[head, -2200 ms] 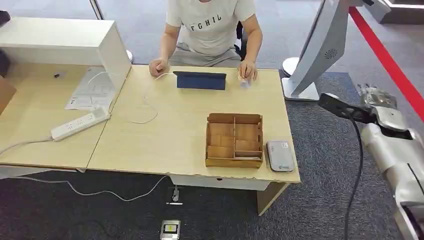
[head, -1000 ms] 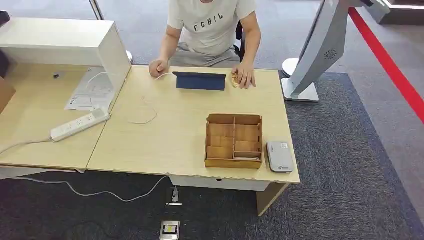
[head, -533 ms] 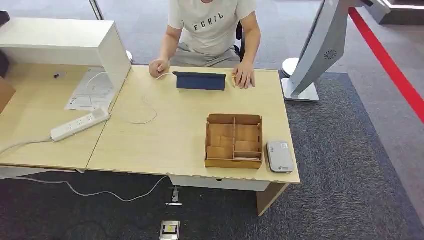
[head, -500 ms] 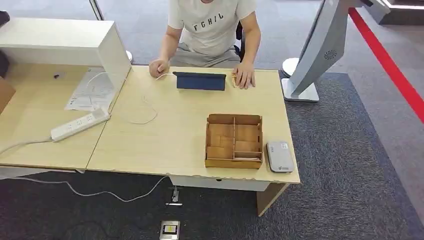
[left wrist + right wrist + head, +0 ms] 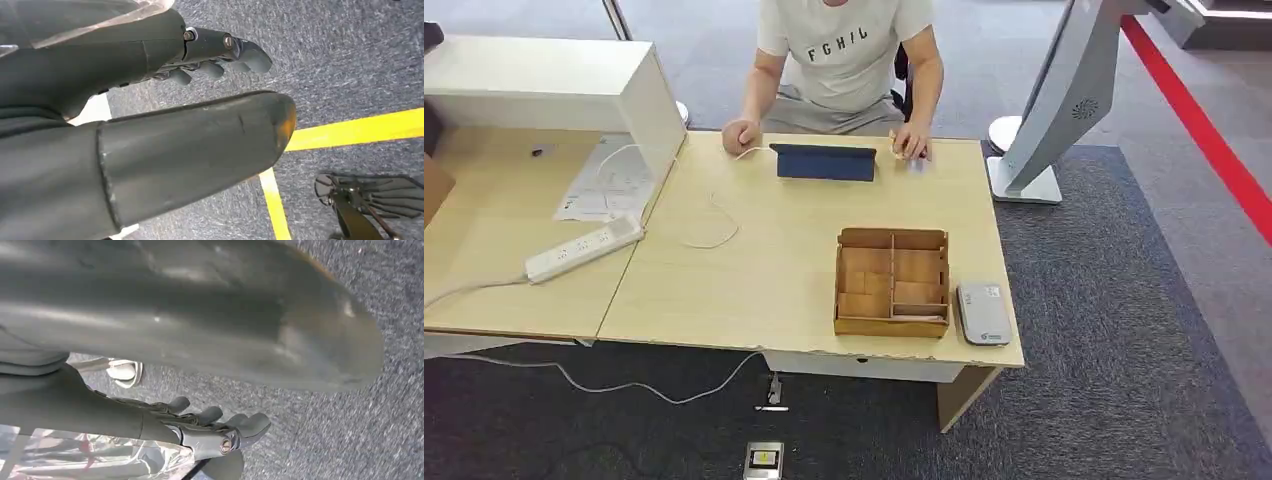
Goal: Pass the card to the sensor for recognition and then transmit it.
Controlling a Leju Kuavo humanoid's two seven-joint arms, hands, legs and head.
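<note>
Right hand (image 5: 200, 427): raised beside table (image 5: 754, 270) two seconds ago, now hanging over carpet, fingers apart, empty.
Left hand (image 5: 210, 50): hanging, fingers apart, empty.
Card: apparently under person's hand (image 5: 911, 142); too small to confirm.
Sensor (image 5: 983, 312): bare.

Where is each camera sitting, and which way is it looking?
Head view: high on the robot, looking forward and down at the light wooden desk, the brown compartment box and a seated person.
Left wrist view: behind the left hand, hanging, facing grey carpet with yellow floor lines.
Right wrist view: behind the right hand, also facing the carpet.
Shared: both wrist views show an empty hand over the carpet.
</note>
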